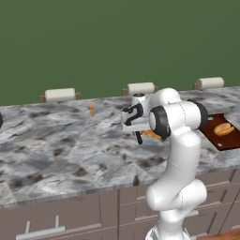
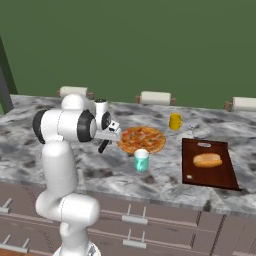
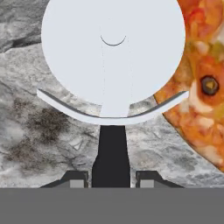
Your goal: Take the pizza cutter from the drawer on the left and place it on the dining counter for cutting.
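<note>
My gripper [image 3: 111, 179] is shut on the black handle of the pizza cutter [image 3: 113, 52]. Its round pale wheel points away from the hand, over the marbled dining counter [image 3: 39, 131]. The wheel's edge overlaps the rim of a pizza [image 3: 201, 96]. In the base views the gripper [image 1: 138, 137] [image 2: 103, 146] hangs a little above the dining counter [image 1: 56, 150] [image 2: 165, 177], just left of the pizza [image 2: 142, 139]. The dark handle pokes down from the hand. Whether the wheel touches the stone, I cannot tell.
A teal cup [image 2: 141, 160] stands in front of the pizza and a yellow mug [image 2: 175, 121] behind it. A dark cutting board [image 2: 220, 175] with a bread roll [image 2: 207, 160] lies to the right. A thin orange stick [image 1: 91, 109] lies far left. Pale-topped stools [image 1: 60, 94] line the far edge. Shut brown drawers [image 1: 42, 230] sit below.
</note>
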Tool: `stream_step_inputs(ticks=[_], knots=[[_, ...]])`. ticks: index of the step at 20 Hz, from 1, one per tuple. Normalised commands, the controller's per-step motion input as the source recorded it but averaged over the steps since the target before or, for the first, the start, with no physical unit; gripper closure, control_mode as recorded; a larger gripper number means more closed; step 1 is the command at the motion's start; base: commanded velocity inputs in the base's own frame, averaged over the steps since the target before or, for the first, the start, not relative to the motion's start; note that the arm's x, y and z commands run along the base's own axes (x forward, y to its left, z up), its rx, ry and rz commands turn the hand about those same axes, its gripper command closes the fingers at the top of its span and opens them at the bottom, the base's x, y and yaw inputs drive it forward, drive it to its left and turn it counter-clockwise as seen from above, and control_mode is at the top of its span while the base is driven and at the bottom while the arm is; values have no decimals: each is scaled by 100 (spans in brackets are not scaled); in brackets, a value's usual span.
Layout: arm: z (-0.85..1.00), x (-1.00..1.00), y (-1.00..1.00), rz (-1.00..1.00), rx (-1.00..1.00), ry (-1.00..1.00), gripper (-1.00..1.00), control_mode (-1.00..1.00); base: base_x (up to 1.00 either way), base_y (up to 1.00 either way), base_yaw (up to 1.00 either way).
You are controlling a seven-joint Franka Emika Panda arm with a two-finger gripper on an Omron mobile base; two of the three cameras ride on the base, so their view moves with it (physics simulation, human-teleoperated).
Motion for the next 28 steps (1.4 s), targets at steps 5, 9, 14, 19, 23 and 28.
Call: stream_step_inputs(ticks=[5, 9, 14, 19, 23, 28], knots=[[-55, 23, 0, 0, 0, 0, 100, -100, 0, 0, 0], [-46, 18, 0, 0, 0, 0, 100, -100, 0, 0, 0], [-16, 5, 0, 0, 0, 0, -100, -100, 0, 0, 0], [0, 0, 0, 0, 0, 0, -100, -100, 0, 0, 0], [0, 0, 0, 0, 0, 0, -100, -100, 0, 0, 0], [15, -4, 0, 0, 0, 0, -100, -100, 0, 0, 0]])
